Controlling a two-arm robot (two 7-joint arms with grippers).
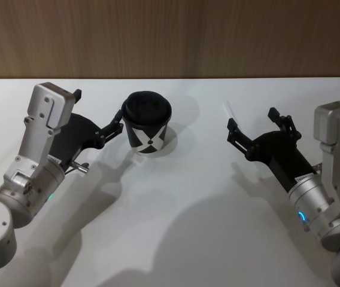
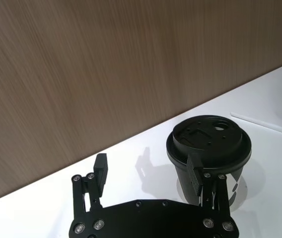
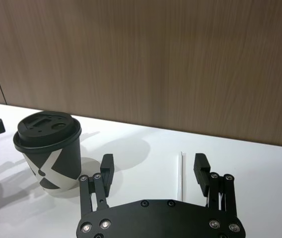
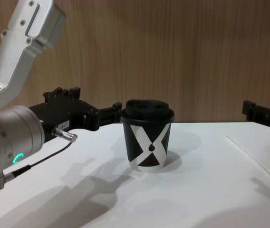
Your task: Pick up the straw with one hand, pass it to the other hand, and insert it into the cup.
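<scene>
Right claw hangs wide open and empty over the right side of the bench, near its far edge. The straw lies flat on the bench between the claw's fingers, nearer one of them and apart from both. Left claw is also wide open and holds nothing. One finger is at the lid of the cup, touching or just beside it, I cannot tell which. The cup stands upright by the far edge, left of the middle.

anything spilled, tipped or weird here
Nothing stands out. The cup stands upright, lid on; the straw lies flat on the table. The left gripper is open beside the cup, the right gripper open near the straw.
</scene>
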